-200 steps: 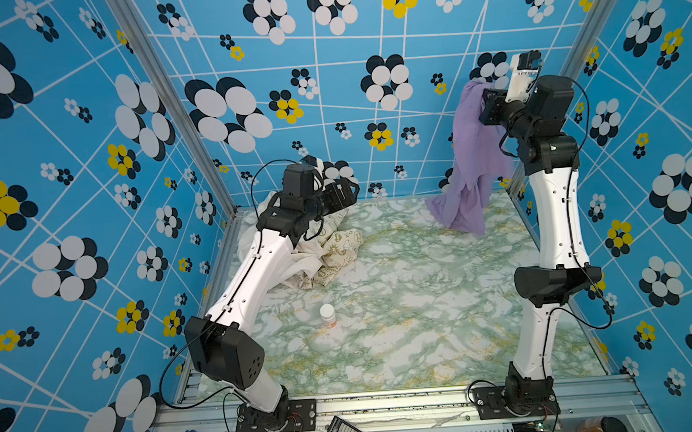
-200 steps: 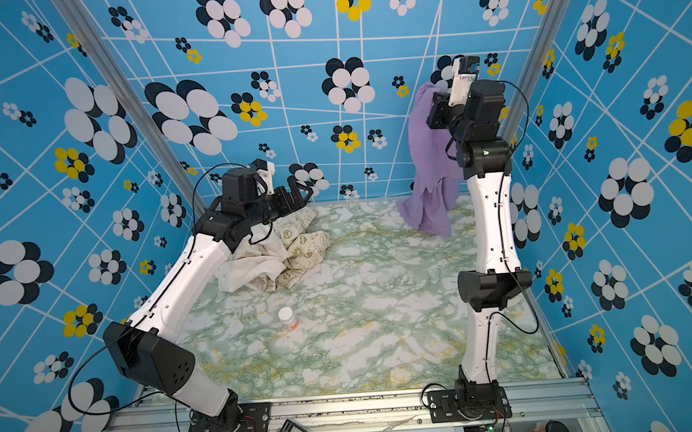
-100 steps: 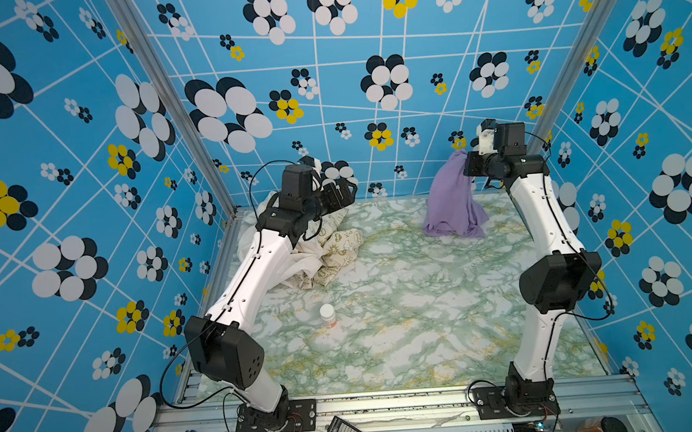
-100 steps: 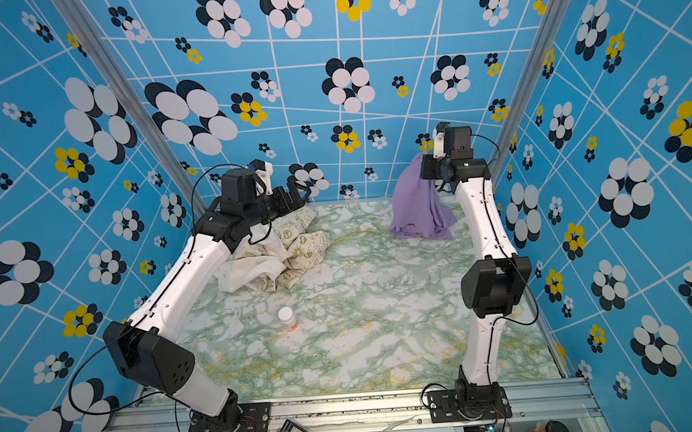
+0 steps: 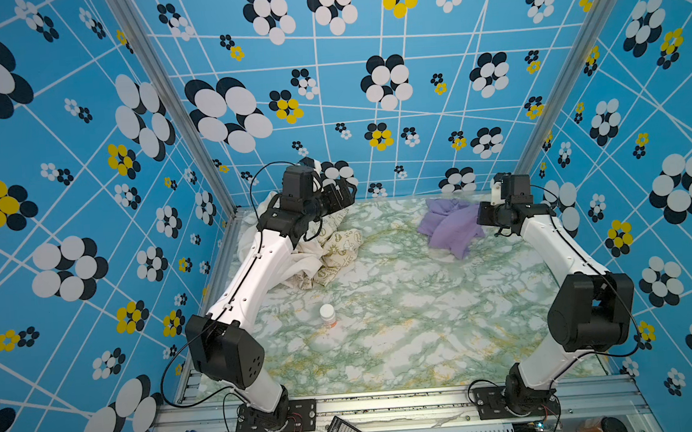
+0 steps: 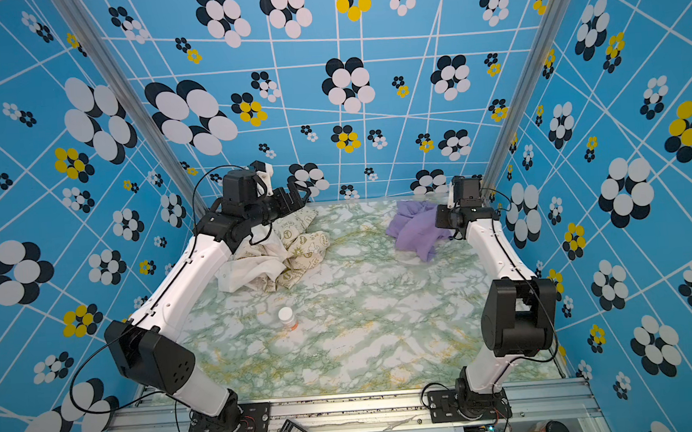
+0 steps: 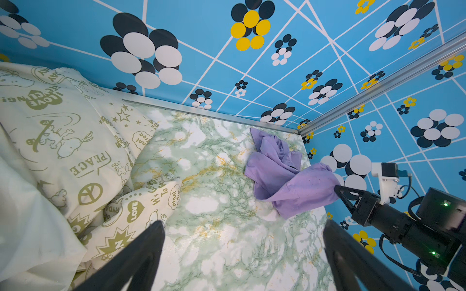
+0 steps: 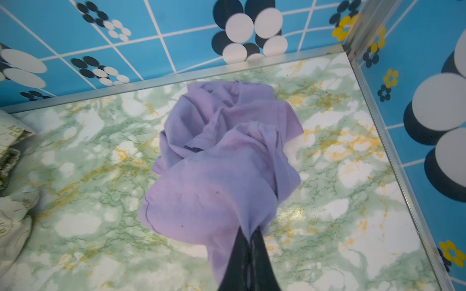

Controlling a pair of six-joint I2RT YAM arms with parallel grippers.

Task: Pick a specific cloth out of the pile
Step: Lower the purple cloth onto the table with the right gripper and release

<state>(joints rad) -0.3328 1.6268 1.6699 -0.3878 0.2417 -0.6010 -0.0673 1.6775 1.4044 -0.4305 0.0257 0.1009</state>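
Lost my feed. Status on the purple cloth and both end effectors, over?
Right end effector shut on purple cloth, cloth mostly down on table, clear of pile. Left end effector open, empty, beside pile. Small bottle mid-table, not in the way.

Left arm (image 5: pixel 256 269) and right arm (image 5: pixel 554 239): white link shells, black boxy joints, looping black cables

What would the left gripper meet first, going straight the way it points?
Probably the bare table: the open left gripper frames only marble, between pile and purple cloth. Depth is unclear.
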